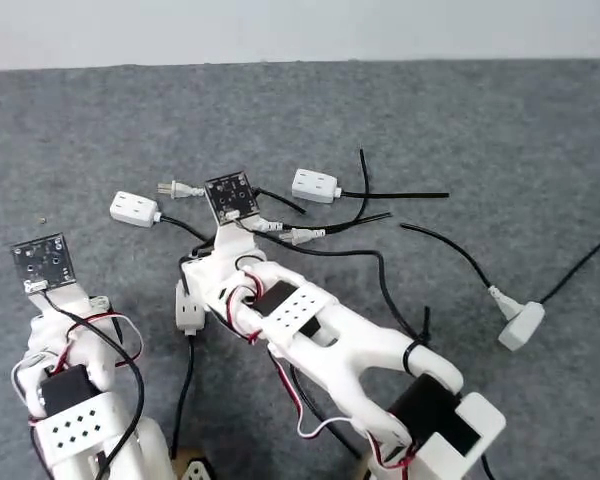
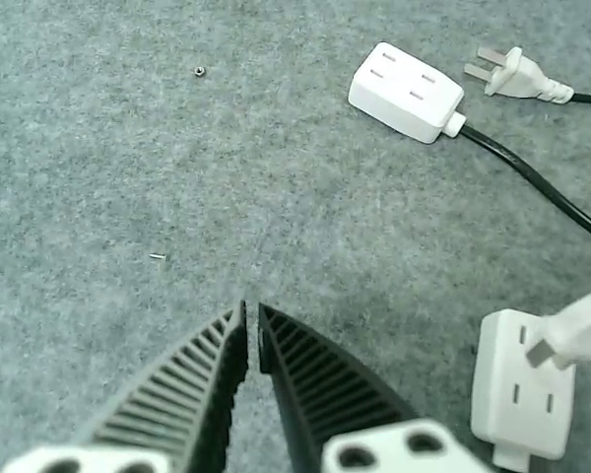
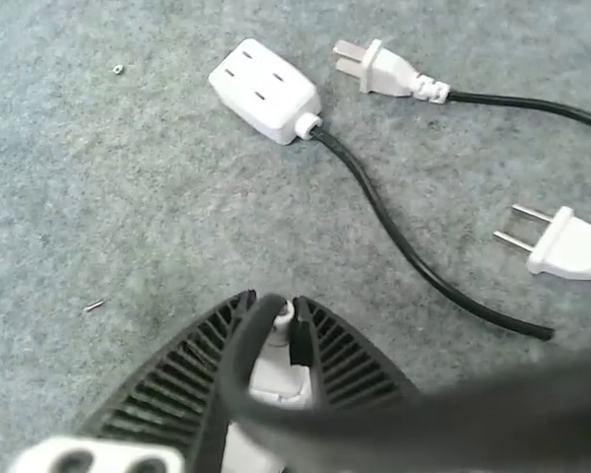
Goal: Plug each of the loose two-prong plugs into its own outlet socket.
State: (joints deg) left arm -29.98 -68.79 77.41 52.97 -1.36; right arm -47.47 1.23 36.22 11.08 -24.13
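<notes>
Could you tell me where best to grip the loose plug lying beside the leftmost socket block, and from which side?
Grip the plug by its white body, coming straight down from above and closing across its two long sides. It lies flat on the carpet, so both sides are free. Its prongs point at the socket block and should stay clear; its cord leaves the back.

I count four white outlet sockets (image 1: 134,208) (image 1: 315,185) (image 1: 187,312) (image 1: 521,326) on the bench (image 1: 460,120). Two two-prong plugs (image 1: 175,188) (image 1: 302,236) lie loose, and a third plug (image 3: 274,370) sits in my right jaws. I have two arms (image 1: 70,400) (image 1: 320,335). There is one tiny nut (image 2: 199,70) and one tiny screw (image 2: 158,257).
</notes>
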